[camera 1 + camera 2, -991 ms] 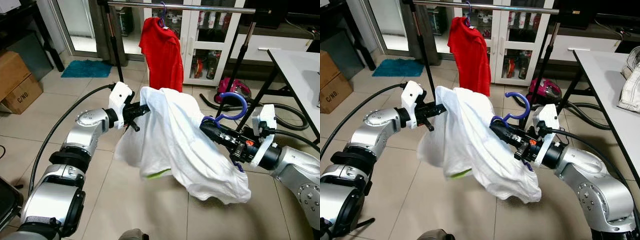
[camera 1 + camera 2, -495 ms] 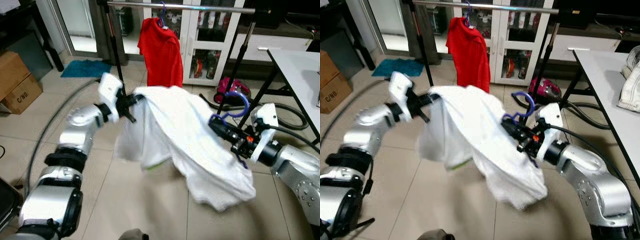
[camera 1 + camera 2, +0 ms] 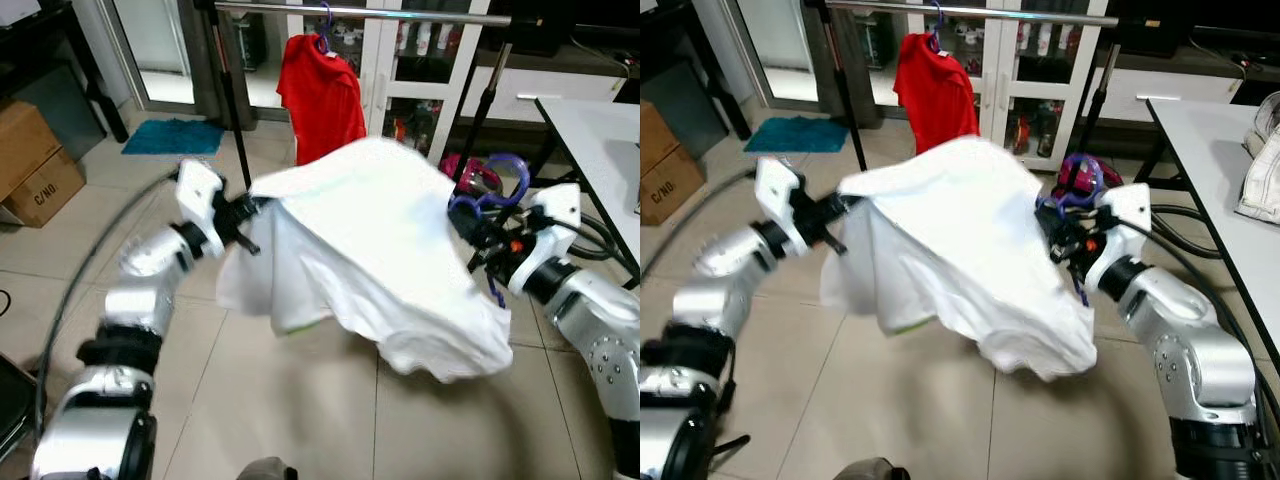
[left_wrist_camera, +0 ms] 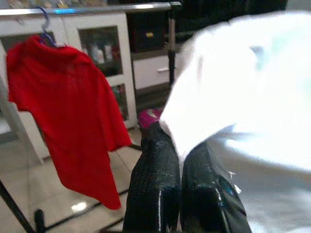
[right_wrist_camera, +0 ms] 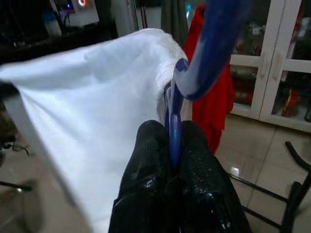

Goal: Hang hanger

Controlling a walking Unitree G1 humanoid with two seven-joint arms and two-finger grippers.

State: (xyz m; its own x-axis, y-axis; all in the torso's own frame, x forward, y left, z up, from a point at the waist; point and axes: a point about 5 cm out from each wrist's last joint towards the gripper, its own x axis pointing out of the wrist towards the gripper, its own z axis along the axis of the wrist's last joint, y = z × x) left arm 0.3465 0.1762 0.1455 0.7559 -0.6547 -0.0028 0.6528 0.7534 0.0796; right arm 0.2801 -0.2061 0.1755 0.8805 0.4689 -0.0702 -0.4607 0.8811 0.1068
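Large white cloth shirt (image 3: 370, 245) stretched in the air between both arms, below the silver metal clothes rail (image 3: 360, 13). Left gripper (image 3: 252, 207) pinches the shirt's edge — fingers pressed together on the fabric. Right gripper (image 5: 172, 145) clamped on the blue-purple plastic hanger (image 3: 490, 185), hook up, shirt draped from it. Red t-shirt (image 3: 322, 95) hangs on the rail behind.
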